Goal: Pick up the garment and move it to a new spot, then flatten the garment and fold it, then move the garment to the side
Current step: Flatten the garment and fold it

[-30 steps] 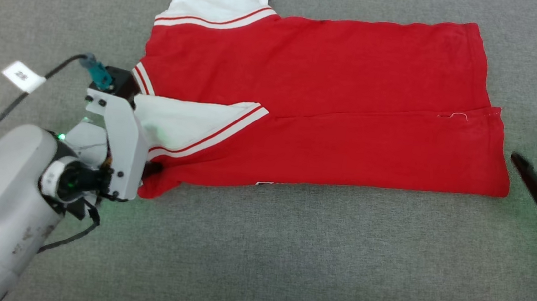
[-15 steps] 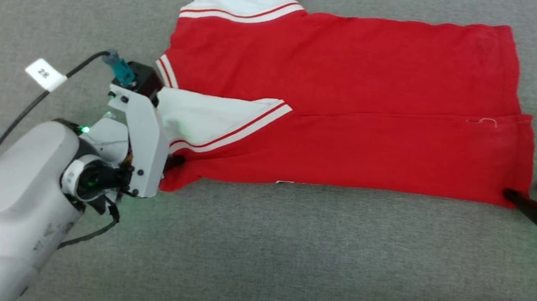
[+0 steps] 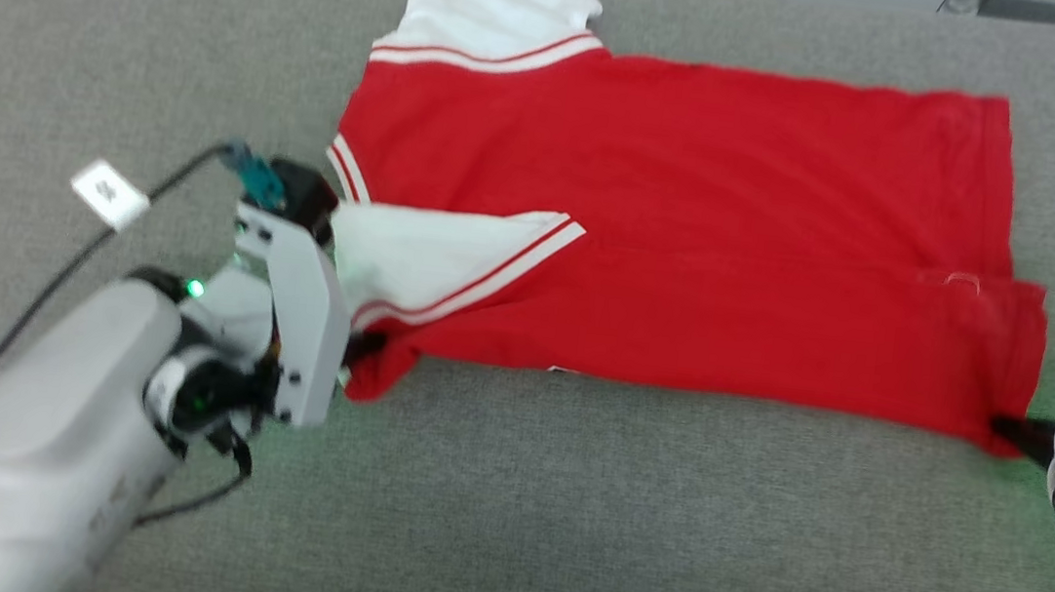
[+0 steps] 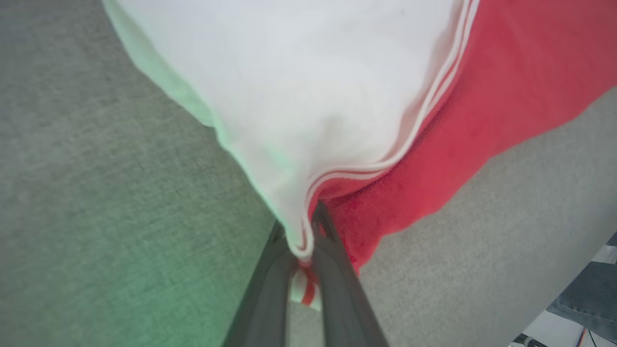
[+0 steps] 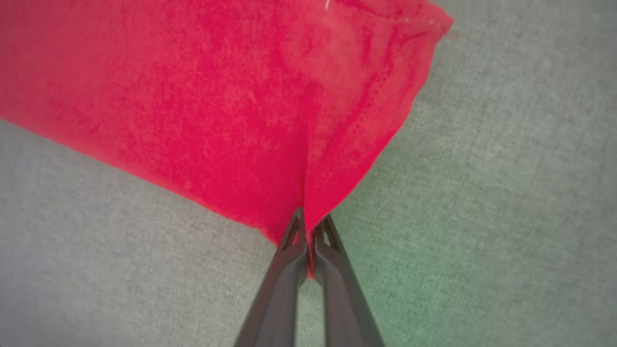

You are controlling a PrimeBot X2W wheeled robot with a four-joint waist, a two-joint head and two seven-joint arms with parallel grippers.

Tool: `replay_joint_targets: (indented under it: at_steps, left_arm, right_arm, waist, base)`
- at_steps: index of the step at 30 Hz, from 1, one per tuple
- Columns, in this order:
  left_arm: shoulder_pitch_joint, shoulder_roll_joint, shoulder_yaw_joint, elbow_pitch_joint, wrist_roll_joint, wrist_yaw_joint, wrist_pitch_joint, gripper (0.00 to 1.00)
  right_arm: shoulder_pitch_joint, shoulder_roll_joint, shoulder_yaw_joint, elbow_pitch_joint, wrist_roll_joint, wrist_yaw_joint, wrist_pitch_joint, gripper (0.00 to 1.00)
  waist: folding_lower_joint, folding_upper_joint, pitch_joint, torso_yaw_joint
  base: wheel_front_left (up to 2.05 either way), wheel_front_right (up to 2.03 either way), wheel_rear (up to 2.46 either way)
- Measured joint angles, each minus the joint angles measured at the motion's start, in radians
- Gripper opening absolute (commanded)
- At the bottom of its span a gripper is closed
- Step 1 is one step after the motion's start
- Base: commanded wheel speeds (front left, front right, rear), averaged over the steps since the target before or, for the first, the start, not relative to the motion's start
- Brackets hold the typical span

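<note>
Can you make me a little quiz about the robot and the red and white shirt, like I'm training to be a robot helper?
1. True or false: the left hand is open and touches nothing.
2. Which part of the garment does the right hand pinch? A) a white sleeve B) a plain red corner C) the striped collar
3. Fill in: the garment lies on a soft ___ surface.
Key: 1 false, it is shut on the garment. 2 B. 3 grey.
</note>
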Motion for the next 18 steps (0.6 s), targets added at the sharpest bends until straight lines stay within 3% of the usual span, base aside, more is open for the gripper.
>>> replay_joint_targets:
  at_steps: [7, 16, 17, 18]
  left_arm:
    - [0.137, 0.058, -0.015, -0.129, 0.0, 0.007, -0.039, 0.0]
    - [0.313, 0.163, -0.002, -0.386, -0.006, 0.107, -0.063, 0.0]
    - [0.327, 0.169, 0.002, -0.409, -0.006, 0.117, -0.07, 0.06]
    - [0.339, 0.172, 0.008, -0.426, -0.006, 0.128, -0.083, 0.3]
  right_arm:
    - [0.129, -0.06, -0.01, -0.094, 0.04, 0.0, 0.001, 0.0]
    - [0.3, -0.118, -0.099, -0.22, 0.057, 0.0, 0.016, 0.0]
    - [0.313, -0.116, -0.114, -0.229, 0.056, 0.0, 0.015, 0.03]
    - [0.326, -0.114, -0.131, -0.238, 0.053, 0.0, 0.011, 0.32]
  waist:
    - [0.0, 0.0, -0.062, -0.008]
    - [0.0, 0.0, -0.101, -0.001]
    - [0.0, 0.0, -0.101, 0.001]
    - [0.0001, 0.0, -0.102, 0.003]
  base:
    - [0.0, 0.0, 0.0]
    - [0.0, 0.0, 0.0]
    - [0.0, 0.0, 0.0]
    - [0.0, 0.0, 0.0]
